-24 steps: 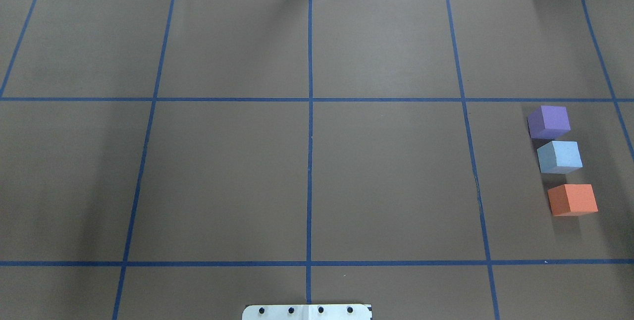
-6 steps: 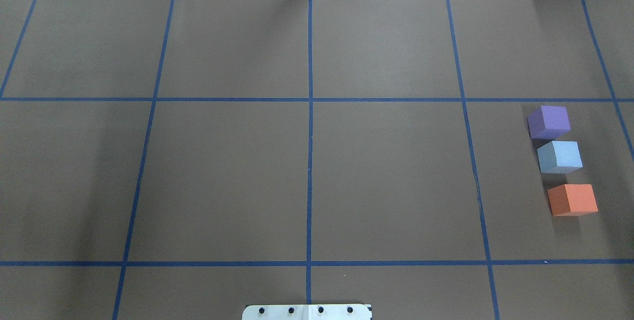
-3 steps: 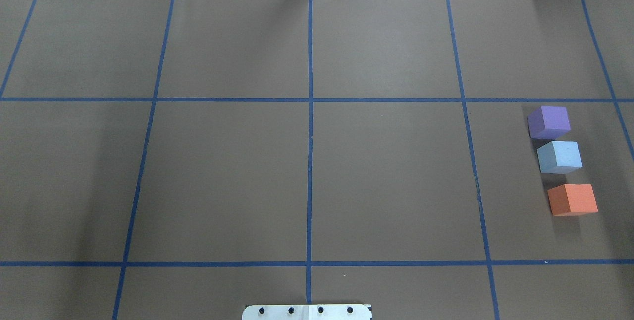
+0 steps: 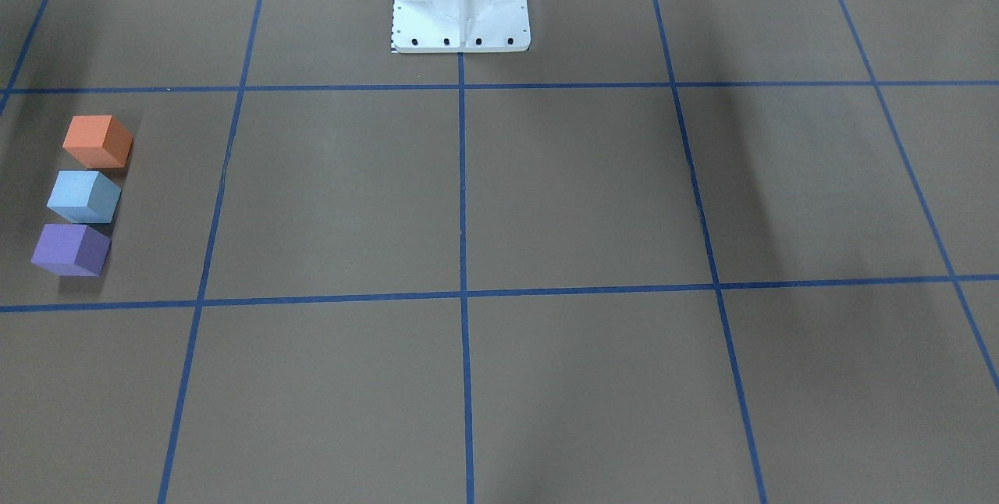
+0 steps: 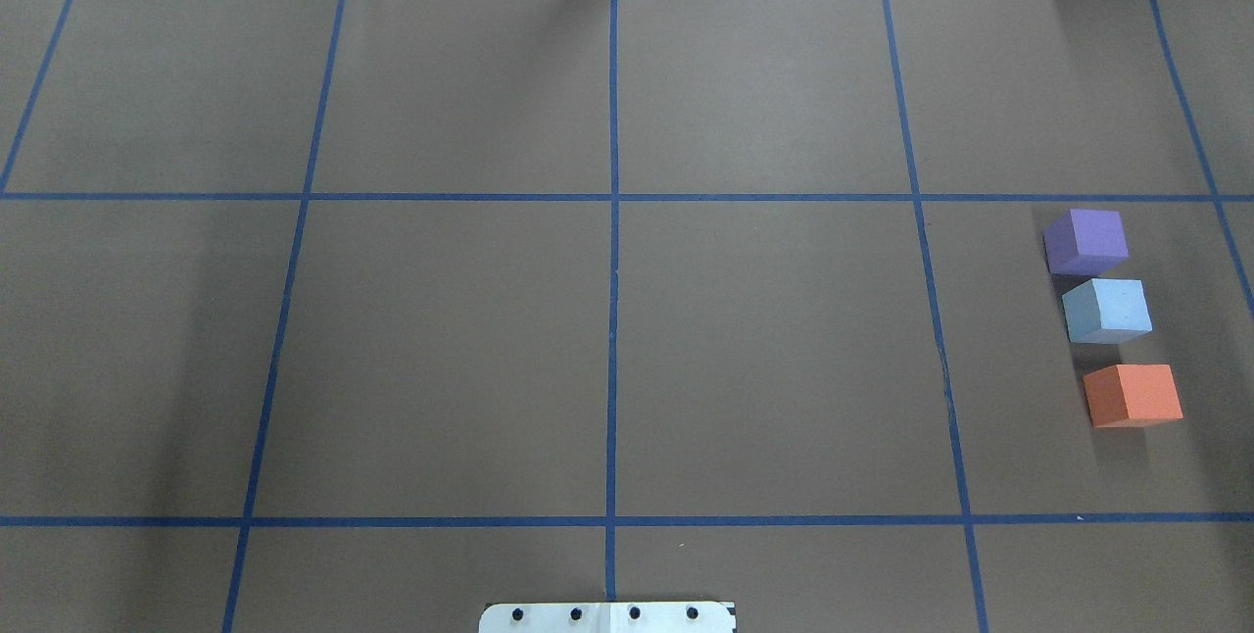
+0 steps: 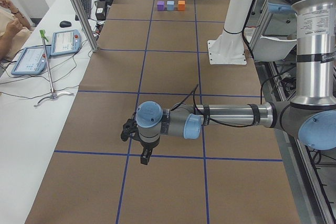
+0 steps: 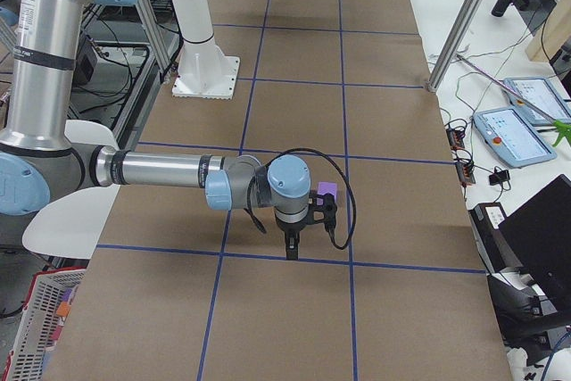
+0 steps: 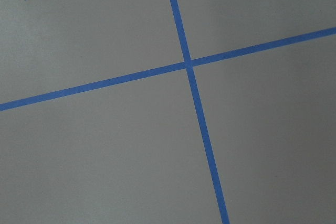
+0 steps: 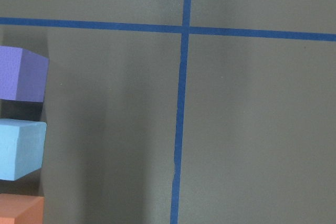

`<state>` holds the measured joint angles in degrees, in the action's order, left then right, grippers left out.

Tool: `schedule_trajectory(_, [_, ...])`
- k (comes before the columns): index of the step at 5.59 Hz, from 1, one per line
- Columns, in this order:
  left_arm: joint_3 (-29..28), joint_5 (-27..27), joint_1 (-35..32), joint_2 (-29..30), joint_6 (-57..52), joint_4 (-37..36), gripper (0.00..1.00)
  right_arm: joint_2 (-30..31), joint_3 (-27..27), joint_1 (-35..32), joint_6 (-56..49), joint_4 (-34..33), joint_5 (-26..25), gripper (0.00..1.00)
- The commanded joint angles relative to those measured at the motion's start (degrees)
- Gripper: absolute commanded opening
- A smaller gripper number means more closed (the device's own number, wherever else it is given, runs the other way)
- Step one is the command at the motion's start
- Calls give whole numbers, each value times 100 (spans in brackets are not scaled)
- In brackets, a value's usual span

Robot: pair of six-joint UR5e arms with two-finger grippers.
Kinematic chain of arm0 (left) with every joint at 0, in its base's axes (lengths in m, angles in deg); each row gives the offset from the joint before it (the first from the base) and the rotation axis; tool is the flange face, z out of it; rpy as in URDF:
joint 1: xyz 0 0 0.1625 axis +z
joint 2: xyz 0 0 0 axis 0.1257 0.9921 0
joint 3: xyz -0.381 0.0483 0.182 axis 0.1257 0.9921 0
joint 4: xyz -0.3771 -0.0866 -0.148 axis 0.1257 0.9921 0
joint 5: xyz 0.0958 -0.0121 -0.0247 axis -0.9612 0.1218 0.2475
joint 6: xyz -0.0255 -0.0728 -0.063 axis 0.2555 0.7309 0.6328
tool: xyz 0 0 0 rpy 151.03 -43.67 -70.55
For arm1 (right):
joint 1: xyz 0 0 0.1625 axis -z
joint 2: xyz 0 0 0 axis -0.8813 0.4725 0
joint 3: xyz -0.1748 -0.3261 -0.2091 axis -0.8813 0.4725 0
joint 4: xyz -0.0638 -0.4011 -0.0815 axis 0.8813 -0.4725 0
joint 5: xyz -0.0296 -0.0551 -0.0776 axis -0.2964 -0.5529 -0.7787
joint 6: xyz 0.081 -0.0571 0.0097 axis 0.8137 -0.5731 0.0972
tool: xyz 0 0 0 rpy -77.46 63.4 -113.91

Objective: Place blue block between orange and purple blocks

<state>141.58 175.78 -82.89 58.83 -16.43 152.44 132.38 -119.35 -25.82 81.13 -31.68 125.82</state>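
The blue block [image 5: 1107, 310] stands on the table between the purple block [image 5: 1085, 241] and the orange block [image 5: 1133, 395], in a row at the right. The same row shows in the front view: orange [image 4: 97, 141], blue [image 4: 83, 196], purple [image 4: 70, 250]. The right wrist view shows all three at its left edge, blue [image 9: 20, 148] in the middle. My right gripper [image 7: 291, 252] hangs above the table near the purple block [image 7: 327, 192]. My left gripper [image 6: 143, 158] hangs over a tape crossing, far from the blocks. I cannot tell whether either is open or shut.
Blue tape lines [image 5: 613, 251] divide the brown table into a grid. The white robot base [image 4: 460, 1] stands at the table's near edge. Tablets and cables [image 6: 42, 56] lie on a side bench, where an operator's hands [image 6: 10, 22] show.
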Motion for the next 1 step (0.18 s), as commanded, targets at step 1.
schedule_trajectory(1, [-10, 0, 11, 2, 0, -6, 100, -8, 1, 0, 0, 0, 1, 100])
